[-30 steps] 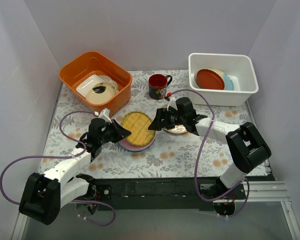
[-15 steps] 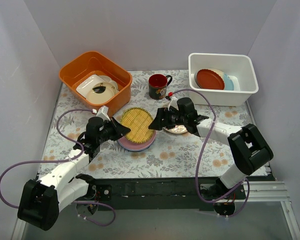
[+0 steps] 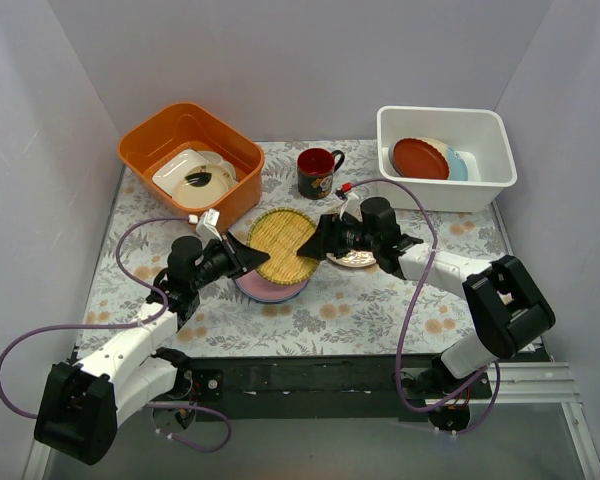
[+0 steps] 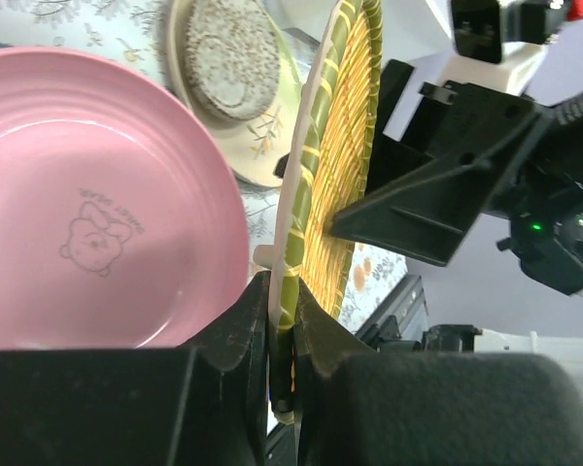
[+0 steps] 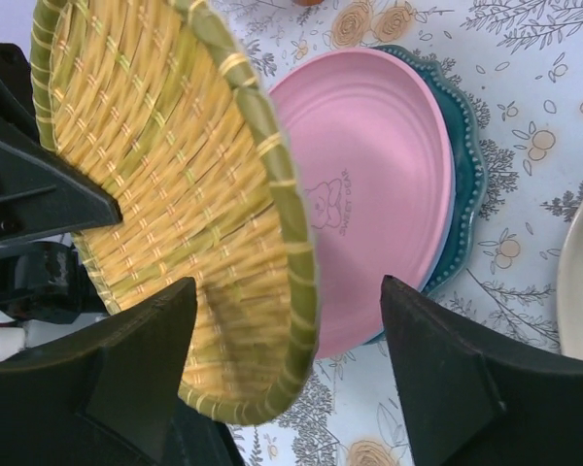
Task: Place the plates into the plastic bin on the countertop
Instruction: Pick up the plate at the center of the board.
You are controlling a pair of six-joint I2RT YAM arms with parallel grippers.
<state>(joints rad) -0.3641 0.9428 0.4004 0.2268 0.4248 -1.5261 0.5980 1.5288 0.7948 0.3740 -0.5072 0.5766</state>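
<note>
Your left gripper (image 4: 282, 325) is clamped on the near rim of one yellow woven plate (image 3: 280, 240), which is held tilted above the stack. Your right gripper (image 5: 289, 286) has its jaws spread wide, one finger on either side of that plate's far rim. Beneath, on the countertop (image 3: 380, 310), one pink plate (image 5: 369, 184) rests on one teal plate (image 5: 463, 165). Just to the right, one cream plate (image 4: 235, 92) lies flat. Farther back are one mug (image 3: 318, 172) and one orange tub (image 3: 140, 140) with two white dishes (image 3: 195, 178). The plastic bin (image 3: 450, 195) sits far right and holds three plates by my count: a red-brown plate (image 3: 420, 158), a pale plate (image 3: 441, 146) and a blue plate (image 3: 462, 166).
</note>
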